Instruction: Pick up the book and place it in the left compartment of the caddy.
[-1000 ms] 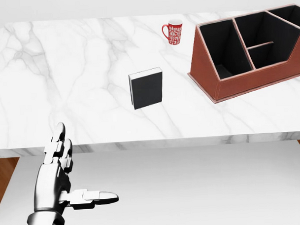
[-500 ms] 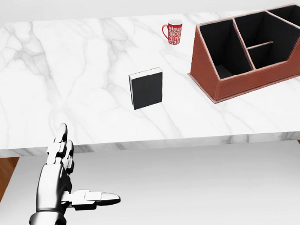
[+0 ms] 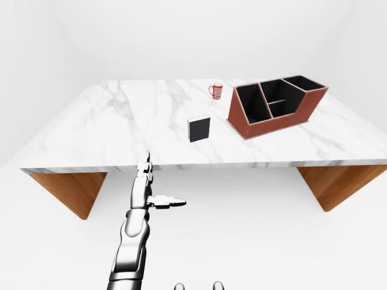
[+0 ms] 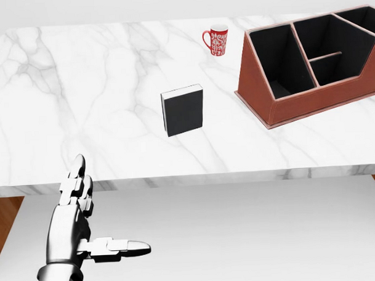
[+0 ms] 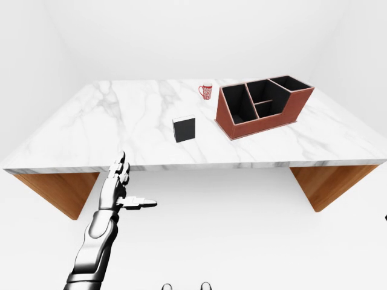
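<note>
A black book (image 4: 183, 110) with a white page edge stands upright on the white marble table (image 4: 81, 89), near the middle of the head view. To its right sits the red-brown caddy (image 4: 321, 92) with black compartments; its left compartment (image 4: 277, 60) holds nothing. My left hand (image 4: 107, 211) hangs below the table's near edge at the lower left, well short of the book. It is open, with fingers (image 4: 77, 181) pointing up and the thumb stretched to the right. No right hand shows in any view.
A red patterned mug (image 4: 216, 39) stands at the top, between the book and the caddy. Wooden table supports (image 3: 66, 190) show under both ends of the table. White floor lies between me and the table edge.
My left hand has drifted very slightly right and down. The book, caddy and mug have not moved.
</note>
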Controlling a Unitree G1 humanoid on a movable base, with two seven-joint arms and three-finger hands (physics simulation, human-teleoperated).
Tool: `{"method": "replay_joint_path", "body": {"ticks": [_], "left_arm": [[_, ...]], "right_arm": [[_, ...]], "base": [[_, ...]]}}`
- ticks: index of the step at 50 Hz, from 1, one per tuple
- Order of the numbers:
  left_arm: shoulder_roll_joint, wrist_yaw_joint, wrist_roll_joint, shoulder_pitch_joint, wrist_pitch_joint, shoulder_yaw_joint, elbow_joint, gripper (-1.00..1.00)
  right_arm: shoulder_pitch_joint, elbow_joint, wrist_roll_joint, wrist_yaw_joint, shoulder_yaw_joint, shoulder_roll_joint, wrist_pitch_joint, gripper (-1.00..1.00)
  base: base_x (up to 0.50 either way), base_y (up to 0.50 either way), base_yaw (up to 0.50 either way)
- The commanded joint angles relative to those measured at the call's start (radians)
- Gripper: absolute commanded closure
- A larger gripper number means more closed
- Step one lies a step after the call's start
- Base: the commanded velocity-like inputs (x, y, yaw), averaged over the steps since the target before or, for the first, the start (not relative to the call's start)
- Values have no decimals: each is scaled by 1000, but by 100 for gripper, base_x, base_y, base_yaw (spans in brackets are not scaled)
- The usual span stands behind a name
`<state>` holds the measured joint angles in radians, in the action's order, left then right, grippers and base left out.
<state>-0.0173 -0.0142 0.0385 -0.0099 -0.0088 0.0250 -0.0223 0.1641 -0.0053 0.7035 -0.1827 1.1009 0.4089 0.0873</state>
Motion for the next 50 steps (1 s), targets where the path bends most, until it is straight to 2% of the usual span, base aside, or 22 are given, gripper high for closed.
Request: {"method": "replay_joint_path", "body": {"ticks": [1,9,39,41,50], "left_arm": [[0,1,1,-2,-1,0,-5,-100],[1,1,2,4,11,-2,18,-100],[1,0,-1,4,8,-1,16,-100],[1,7,12,3,6,-5,16,-100],[4,7,50,17,-3,-25,36,-100]], "right_arm": [[1,10,-13,-1,-5,-2,0,-100],[0,-16,-45,7,-23,-25,0,-100],[-3,-12,-48,11,-35,-29,0,-100],[-1,-8,-46,-35,-33,-41,0,-100],[17,-4,-5,-85,-34,-51,0,-100]], "base": [[0,0,0],[0,0,0],[0,0,0],[0,0,0],[0,0,0]]}}
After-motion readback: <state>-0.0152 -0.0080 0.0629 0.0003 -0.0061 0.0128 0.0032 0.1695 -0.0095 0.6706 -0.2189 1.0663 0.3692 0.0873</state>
